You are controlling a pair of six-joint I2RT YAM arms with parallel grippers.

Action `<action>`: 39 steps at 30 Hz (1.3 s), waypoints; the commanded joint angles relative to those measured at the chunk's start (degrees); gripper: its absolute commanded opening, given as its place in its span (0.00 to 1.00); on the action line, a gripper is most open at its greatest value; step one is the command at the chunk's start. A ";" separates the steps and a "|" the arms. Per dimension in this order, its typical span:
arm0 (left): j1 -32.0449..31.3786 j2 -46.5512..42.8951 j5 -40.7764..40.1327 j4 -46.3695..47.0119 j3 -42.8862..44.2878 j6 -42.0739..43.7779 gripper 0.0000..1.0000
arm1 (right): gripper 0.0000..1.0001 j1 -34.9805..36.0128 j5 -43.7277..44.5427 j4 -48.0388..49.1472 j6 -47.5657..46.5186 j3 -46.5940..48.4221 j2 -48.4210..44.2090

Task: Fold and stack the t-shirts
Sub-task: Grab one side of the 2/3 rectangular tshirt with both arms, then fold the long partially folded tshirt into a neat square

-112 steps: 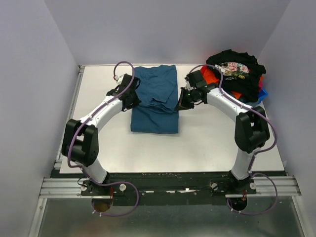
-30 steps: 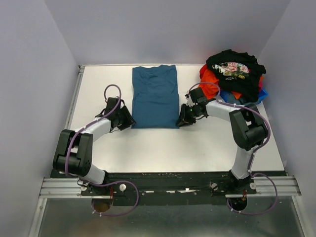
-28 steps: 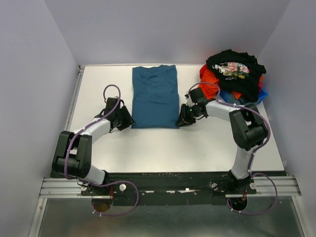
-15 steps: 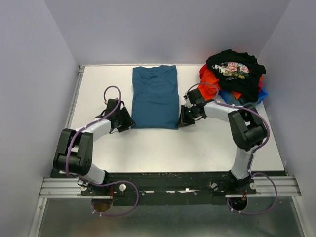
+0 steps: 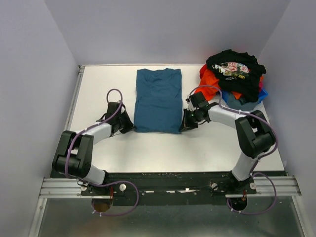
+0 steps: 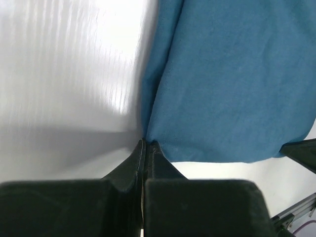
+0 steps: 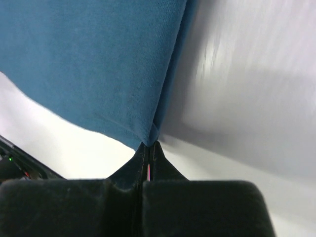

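Observation:
The teal-blue t-shirt [image 5: 158,100] lies flat as a long folded strip on the white table. My left gripper [image 5: 127,126] is shut on the shirt's near left corner; the left wrist view shows the cloth [image 6: 232,84] pinched at the fingertips. My right gripper [image 5: 184,125] is shut on the near right corner; the right wrist view shows the cloth [image 7: 94,64] pinched there. The black floral t-shirt [image 5: 234,69] tops a pile at the back right, over the orange-red t-shirt [image 5: 211,79] and a bright blue bin.
White table [image 5: 98,89] with a raised rail along its left edge [image 5: 75,94]. Grey walls close in on the left, back and right. The pile of shirts takes up the back right corner.
Both grippers have drawn toward the near edge and a little right, dragging the teal-blue shirt with them. Earlier the shirt lay doubled over; now it lies flat.

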 commanded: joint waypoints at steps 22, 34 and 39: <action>-12.10 -32.85 -9.86 -29.99 6.63 -3.34 0.00 | 0.01 0.15 5.20 -18.95 -3.33 -1.47 -29.52; -2.87 -7.72 -12.50 -14.61 23.60 -4.12 0.00 | 0.01 -11.53 -4.62 -19.74 -2.89 29.55 0.62; -0.85 2.91 -12.06 -12.06 30.89 -5.00 0.00 | 0.01 -13.47 -6.39 -20.44 -1.84 41.33 12.23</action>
